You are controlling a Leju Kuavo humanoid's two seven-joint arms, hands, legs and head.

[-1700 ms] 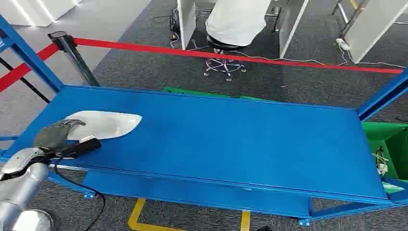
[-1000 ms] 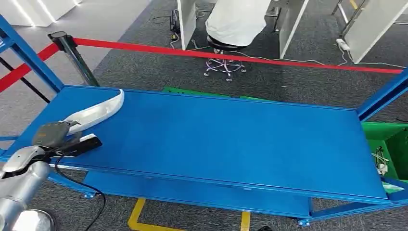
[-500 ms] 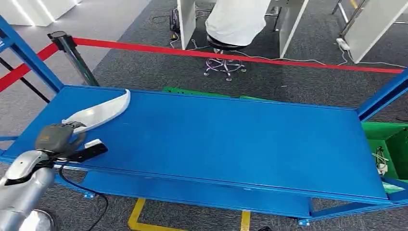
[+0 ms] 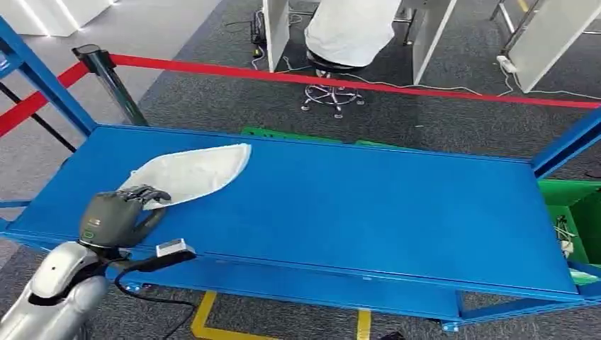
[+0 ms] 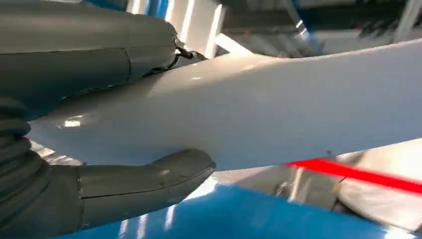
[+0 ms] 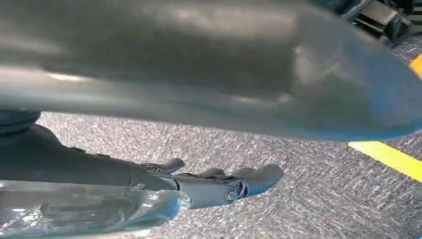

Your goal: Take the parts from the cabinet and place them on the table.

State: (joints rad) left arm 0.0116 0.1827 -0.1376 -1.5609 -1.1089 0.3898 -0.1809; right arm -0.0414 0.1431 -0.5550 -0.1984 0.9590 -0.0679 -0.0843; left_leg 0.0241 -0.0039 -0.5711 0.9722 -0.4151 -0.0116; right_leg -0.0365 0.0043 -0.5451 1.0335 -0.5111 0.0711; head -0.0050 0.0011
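Observation:
A long white curved part [image 4: 191, 173] lies low over the left end of the blue table [image 4: 368, 205], its pointed end toward the middle. My left hand [image 4: 117, 216] grips its near end at the table's front left. In the left wrist view the thumb [image 5: 149, 179] lies under the white part [image 5: 278, 109] and the fingers [image 5: 99, 55] press on its other side. My right hand [image 6: 199, 184] hangs over grey carpet, its fingers stretched out and holding nothing.
A red barrier belt [image 4: 354, 83] on a black post [image 4: 106, 78] runs behind the table. A person sits on a stool [image 4: 333, 95] beyond it. A green crate [image 4: 574, 212] stands at the right end. Blue uprights [image 4: 42, 78] flank the table. Yellow tape [image 4: 202, 312] marks the floor.
My left hand has moved right and forward along the table's front with the white part. The part has turned from standing on edge to showing its broad face.

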